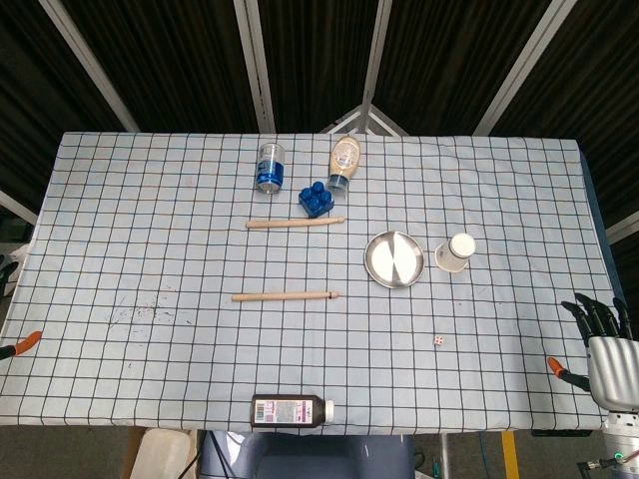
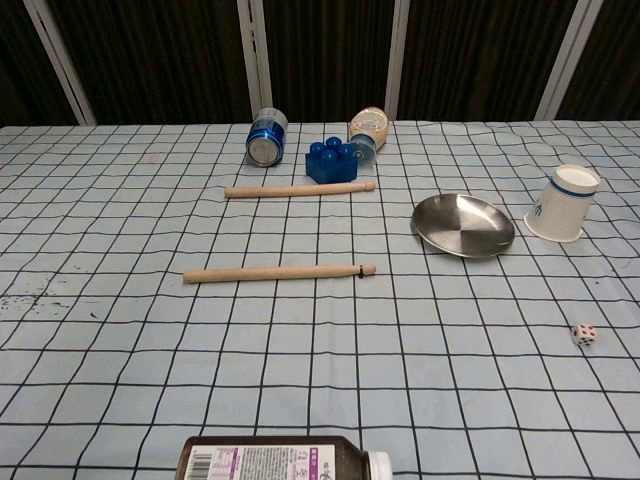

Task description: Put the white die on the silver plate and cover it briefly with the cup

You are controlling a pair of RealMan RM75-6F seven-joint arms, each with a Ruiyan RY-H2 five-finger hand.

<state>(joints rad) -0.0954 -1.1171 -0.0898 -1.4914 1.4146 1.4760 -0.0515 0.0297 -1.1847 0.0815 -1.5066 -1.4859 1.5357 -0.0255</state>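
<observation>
The small white die [image 1: 438, 341] [image 2: 584, 335] lies on the checked cloth, in front of the silver plate [image 1: 394, 259] [image 2: 463, 225]. A white paper cup [image 1: 456, 251] [image 2: 564, 203] stands upside down just right of the plate. My right hand [image 1: 605, 343] shows only in the head view, at the table's right front corner, fingers spread and holding nothing, well right of the die. My left hand shows only partly, at the left edge of the head view.
Two wooden sticks [image 1: 296, 224] [image 1: 286, 296] lie left of the plate. A blue can [image 1: 271, 167], a blue brick [image 1: 316, 200] and a tipped bottle [image 1: 344, 160] sit at the back. A dark bottle [image 1: 292, 410] lies at the front edge. The orange tips at the table edges are my thumbs.
</observation>
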